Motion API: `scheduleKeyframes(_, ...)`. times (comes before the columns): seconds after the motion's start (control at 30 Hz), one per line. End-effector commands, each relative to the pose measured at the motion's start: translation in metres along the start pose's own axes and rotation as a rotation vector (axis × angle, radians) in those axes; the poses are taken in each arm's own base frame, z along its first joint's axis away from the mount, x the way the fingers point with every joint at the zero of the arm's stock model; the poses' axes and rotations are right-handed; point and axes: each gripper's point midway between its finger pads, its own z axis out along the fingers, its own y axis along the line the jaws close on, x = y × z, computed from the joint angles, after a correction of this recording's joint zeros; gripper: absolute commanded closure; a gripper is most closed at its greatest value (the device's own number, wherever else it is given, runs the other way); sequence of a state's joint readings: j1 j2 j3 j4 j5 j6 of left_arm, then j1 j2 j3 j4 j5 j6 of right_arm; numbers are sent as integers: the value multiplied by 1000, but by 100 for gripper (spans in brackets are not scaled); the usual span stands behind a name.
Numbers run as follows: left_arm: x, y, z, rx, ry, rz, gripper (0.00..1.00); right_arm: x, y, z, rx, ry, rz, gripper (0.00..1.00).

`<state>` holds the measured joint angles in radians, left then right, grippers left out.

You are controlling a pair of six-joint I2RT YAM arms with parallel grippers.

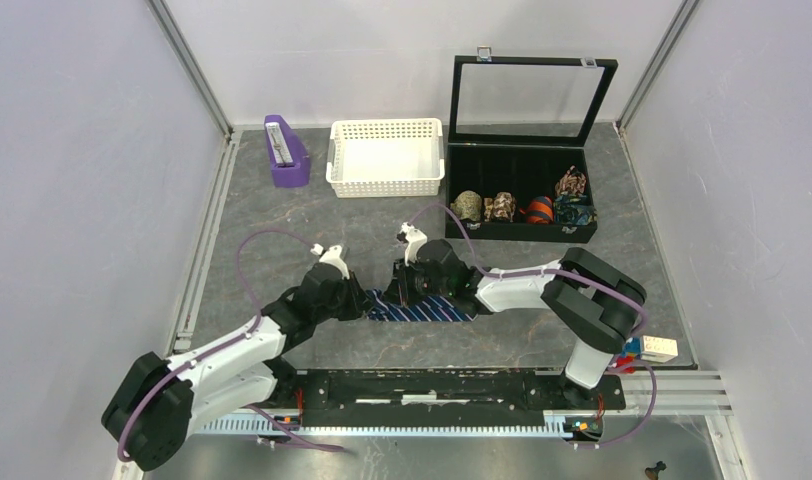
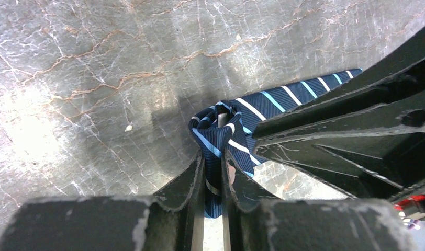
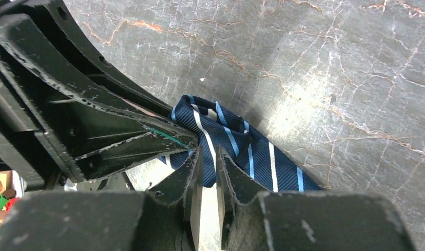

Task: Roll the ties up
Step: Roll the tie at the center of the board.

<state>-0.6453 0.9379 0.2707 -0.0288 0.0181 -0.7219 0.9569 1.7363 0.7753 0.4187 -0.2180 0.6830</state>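
Note:
The tie (image 1: 427, 309) is dark navy with thin light-blue and white stripes and lies on the grey marble table in front of both arms. Its left end is folded into a small loop (image 2: 215, 117), and the flat strip (image 2: 294, 94) runs off to the right. My left gripper (image 2: 214, 155) is shut on the fabric at that loop. My right gripper (image 3: 209, 152) pinches the same bunched end (image 3: 200, 117) from the other side, its fingers shut on a fold. In the top view the two grippers (image 1: 370, 300) (image 1: 398, 288) nearly touch over the tie's left end.
At the back right stands a black box (image 1: 522, 165) with its glass lid up, holding several rolled ties. A white basket (image 1: 385, 157) and a purple metronome (image 1: 285, 152) stand at the back. A small white block (image 1: 658, 348) sits by the right arm's base.

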Motion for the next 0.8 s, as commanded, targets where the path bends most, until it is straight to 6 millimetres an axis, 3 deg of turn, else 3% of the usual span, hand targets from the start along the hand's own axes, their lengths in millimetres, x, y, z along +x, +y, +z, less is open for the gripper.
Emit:
scheduleKeyframes(0.0,-8,-11,-6,17,29,57,79,-2,9,7,-26,-8,-16,79)
scheduleKeyframes(0.27,-9,-17,-7,29,47,67,79,17,11,14,-28,33,-16,80)
scheduleKeyframes(0.77,-8,-12,-12,-43,122,102,78,24,10,7,-27,34,-16,80)
